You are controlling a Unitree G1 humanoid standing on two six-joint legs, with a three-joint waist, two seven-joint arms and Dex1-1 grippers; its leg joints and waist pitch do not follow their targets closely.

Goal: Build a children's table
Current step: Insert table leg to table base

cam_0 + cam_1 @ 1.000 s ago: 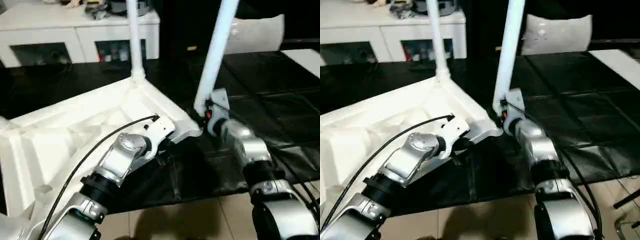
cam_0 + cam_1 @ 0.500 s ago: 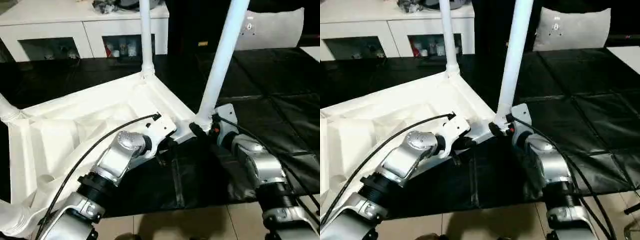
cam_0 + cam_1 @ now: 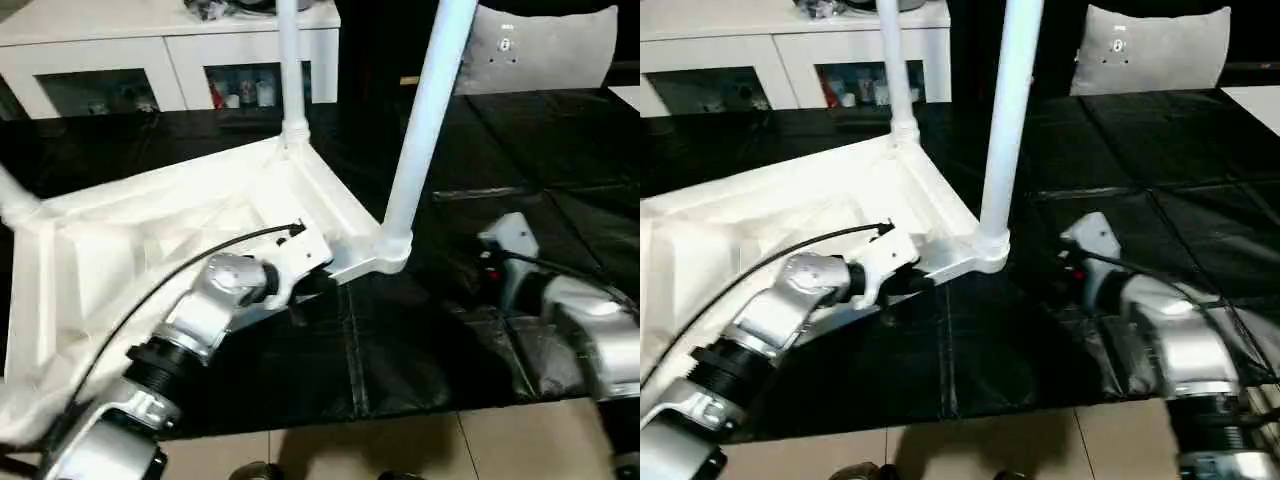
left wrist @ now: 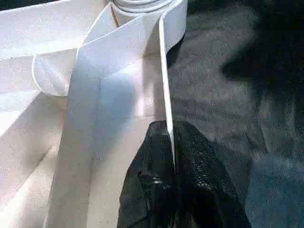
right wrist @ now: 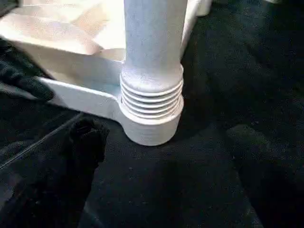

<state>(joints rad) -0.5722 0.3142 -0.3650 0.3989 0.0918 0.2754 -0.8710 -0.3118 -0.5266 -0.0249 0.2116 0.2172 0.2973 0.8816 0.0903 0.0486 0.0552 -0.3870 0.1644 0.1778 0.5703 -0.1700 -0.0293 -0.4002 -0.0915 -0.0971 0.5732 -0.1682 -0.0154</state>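
Right wrist: leg (image 5: 153, 42) in corner socket (image 5: 151, 121)

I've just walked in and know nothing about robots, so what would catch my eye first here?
A white children's table lies upside down on the black-covered work table, with white legs standing up from its corner sockets. The left gripper pinches the rim near the closest leg. The right gripper hangs beside that leg, apart from it.
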